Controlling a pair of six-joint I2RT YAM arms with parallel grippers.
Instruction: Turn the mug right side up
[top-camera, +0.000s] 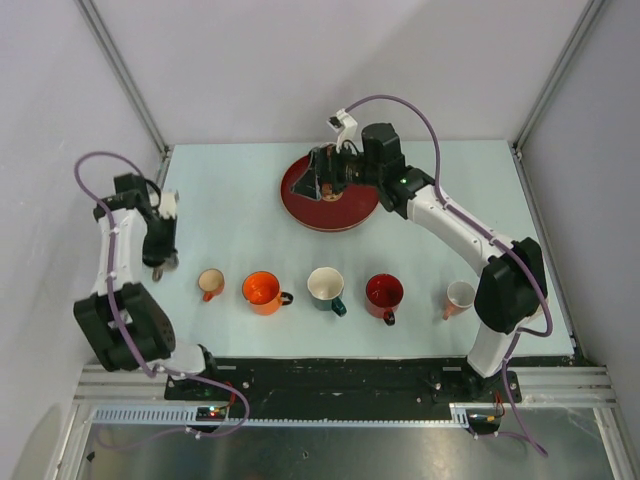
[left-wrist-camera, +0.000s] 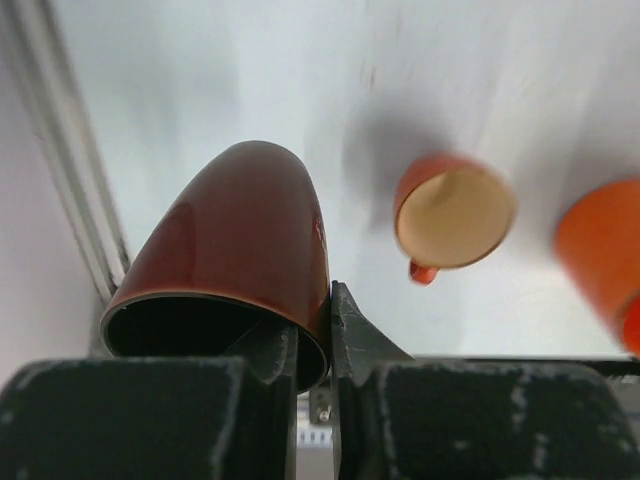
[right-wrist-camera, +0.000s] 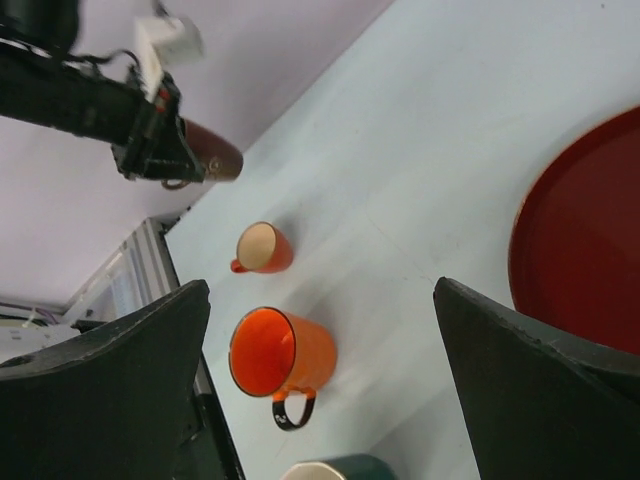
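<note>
Surface (top-camera: 240, 215): pale blue, walled on three sides.
Left arm (top-camera: 118, 250) is at the left edge. Right arm (top-camera: 455, 225) reaches across to the far middle.
Red plate (top-camera: 300, 195): round, far centre of the surface. The right arm's wrist is over it.
Right fingers (right-wrist-camera: 110, 385): spread wide, nothing between them. In the wrist view the plate rim sits beside the right-hand one.
Left fingers (left-wrist-camera: 360, 345): pinching the rim wall of the dark red mug (left-wrist-camera: 235, 245), one inside the mouth and one outside.
That mug is at the left edge of the surface, near the side wall. It lies roughly on its side, mouth toward the wrist and base pointing away. It looks raised off the surface, but I can't confirm the clearance.
Five mugs stand mouth-up in a row near the front, well apart from each other:
- orange mug (top-camera: 262, 292), dark handle
- white-inside teal mug (top-camera: 326, 287)
- red mug (top-camera: 384, 295)
- small orange mug (top-camera: 210, 283), cream inside, closest to the held mug
- small pink mug (top-camera: 460, 297), far right, tilted
</note>
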